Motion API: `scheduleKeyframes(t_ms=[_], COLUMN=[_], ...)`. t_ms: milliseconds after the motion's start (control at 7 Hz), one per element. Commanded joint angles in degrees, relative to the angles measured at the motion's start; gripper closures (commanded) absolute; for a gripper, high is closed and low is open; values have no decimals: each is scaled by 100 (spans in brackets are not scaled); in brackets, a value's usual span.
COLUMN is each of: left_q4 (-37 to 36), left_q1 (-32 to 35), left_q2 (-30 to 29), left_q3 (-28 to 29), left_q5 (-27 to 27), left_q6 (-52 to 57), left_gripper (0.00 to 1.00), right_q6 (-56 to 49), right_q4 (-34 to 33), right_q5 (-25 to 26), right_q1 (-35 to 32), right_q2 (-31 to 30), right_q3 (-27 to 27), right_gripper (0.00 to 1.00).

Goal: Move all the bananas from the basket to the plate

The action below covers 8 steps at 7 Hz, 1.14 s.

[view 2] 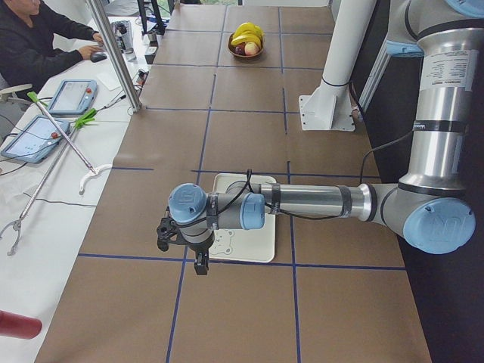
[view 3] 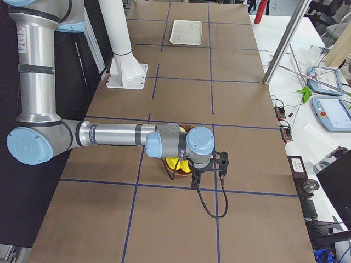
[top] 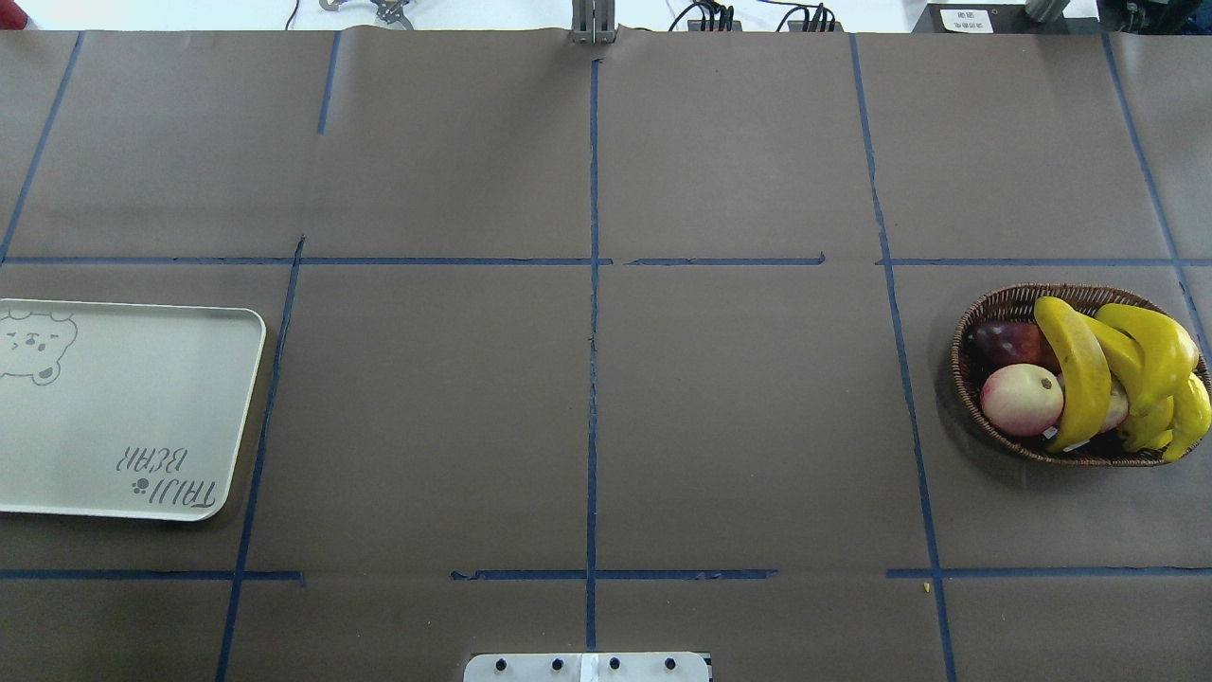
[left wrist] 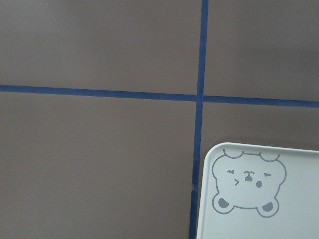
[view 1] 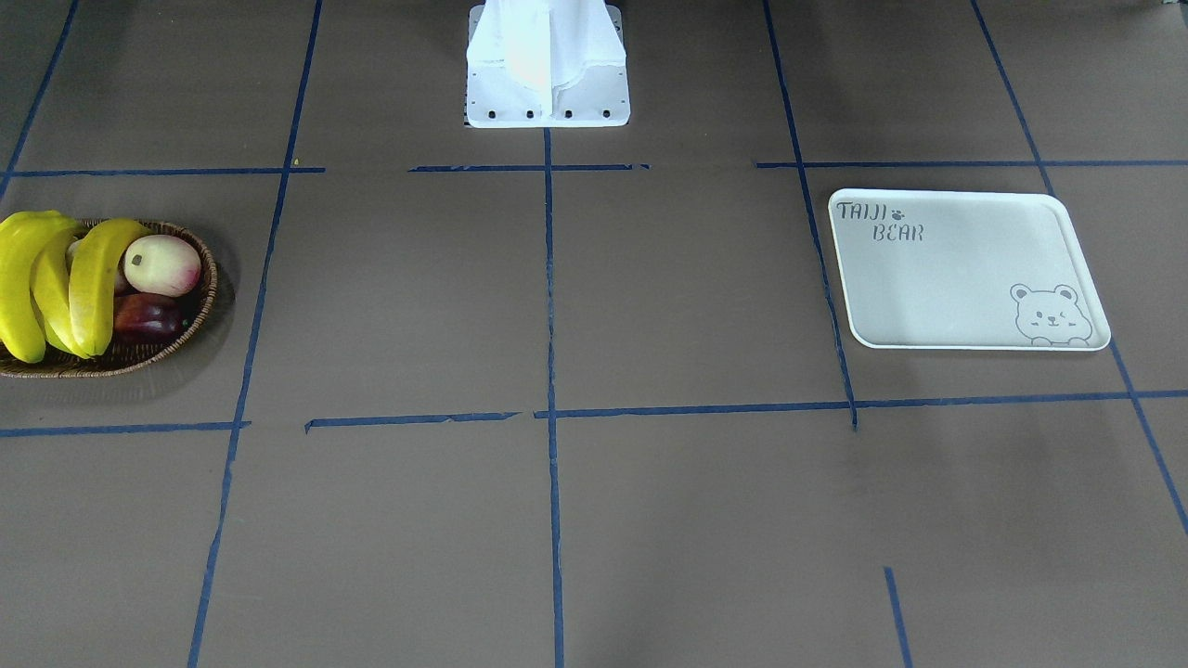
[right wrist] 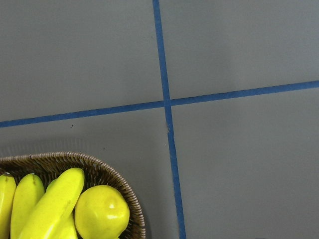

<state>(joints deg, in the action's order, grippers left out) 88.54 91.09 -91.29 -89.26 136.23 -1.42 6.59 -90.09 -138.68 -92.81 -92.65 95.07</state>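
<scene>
- the basket (view 1: 210, 283): one. It sits at 9 o'clock on the desk (view 1: 687, 297) in the front view, where the frame edge cuts it. Overhead you get nearly all of it, at 3 o'clock.
- the bananas (view 1: 93, 278): all in the basket, piled and overlapping. You can count three for sure. A fourth is too hidden to confirm in any view.
- Other fruit in the basket: two pale pink round fruits (view 1: 162, 264) and one dark red fruit (view 1: 147, 317), just beside the bananas or partly under them. There is also one stubby yellow fruit (right wrist: 102, 211), which you see plainly only from the right wrist.
- the plate (view 1: 956, 278): one, well apart from the basket. It is whole at 3 o'clock in the front view, but cut off at the 9 o'clock edge overhead. The left wrist view catches only its bear corner.
- the left tool (view 2: 181, 243): you get it only in the left side view, hanging above the plate's near end. It is spread wide open.
- the right tool (view 3: 208, 172): you get it only in the right side view, above the basket, with the arm covering most of the basket. It is spread wide open too.
</scene>
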Motion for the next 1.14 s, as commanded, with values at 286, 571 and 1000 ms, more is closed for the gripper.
scheduleKeyframes(t_ms=[286, 571, 1000], left_q4=[-4, -4, -4], left_q1=[-12, -4, -4], left_q2=[-21, -21, 14], left_q3=[49, 40, -30], left_q5=[0, 0, 9], left_q6=[-16, -16, -24], left_gripper=[0, 0, 0], right_q6=[0, 0, 61], right_q4=[-9, -26, -9], right_q5=[8, 34, -413], right_q1=[9, 140, 254], right_q2=[54, 212, 169], right_q3=[89, 116, 309], right_gripper=[0, 0, 0])
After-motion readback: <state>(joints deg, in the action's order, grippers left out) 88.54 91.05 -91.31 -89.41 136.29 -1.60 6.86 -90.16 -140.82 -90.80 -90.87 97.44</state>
